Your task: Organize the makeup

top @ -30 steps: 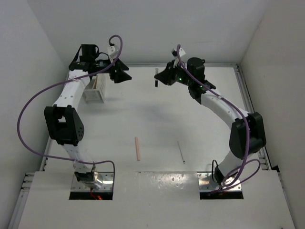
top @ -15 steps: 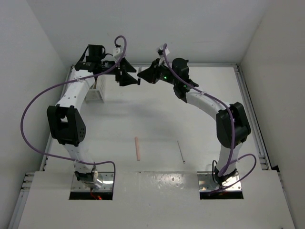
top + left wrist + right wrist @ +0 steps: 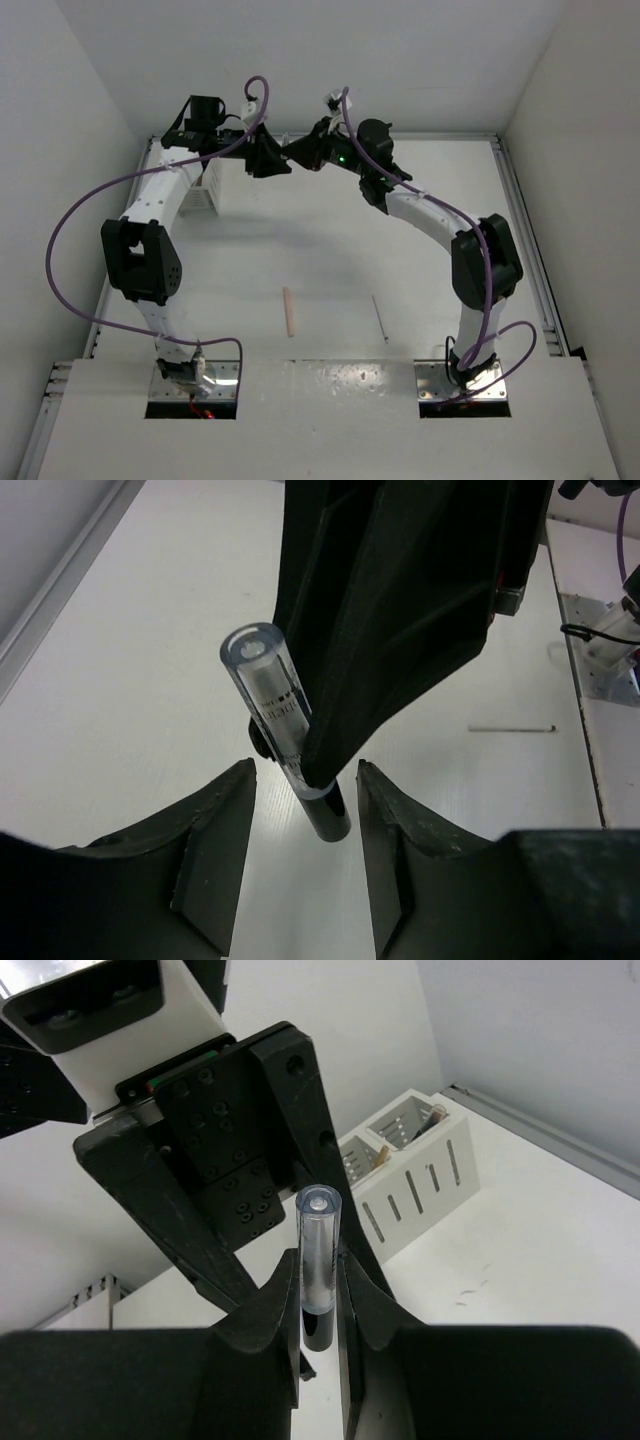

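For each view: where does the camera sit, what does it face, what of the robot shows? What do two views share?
Top: above and behind, facing down at the table; left arm and right arm show.
Left wrist: faces the stick in the right jaws; open left jaws show.
Right wrist: faces the box; right jaws show, shut on the stick.
Both wrists share the stick.

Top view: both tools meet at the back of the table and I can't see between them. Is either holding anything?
Observer: Yes. The right tool is clamped on a clear-and-black stick.
Operator: Has the left one got it?
Observer: No. The left tool straddles its black end, fingers clear on both sides.
Operator: And the box?
Observer: A tan tip shows in one compartment of the box, a clear-ended tube in the other.
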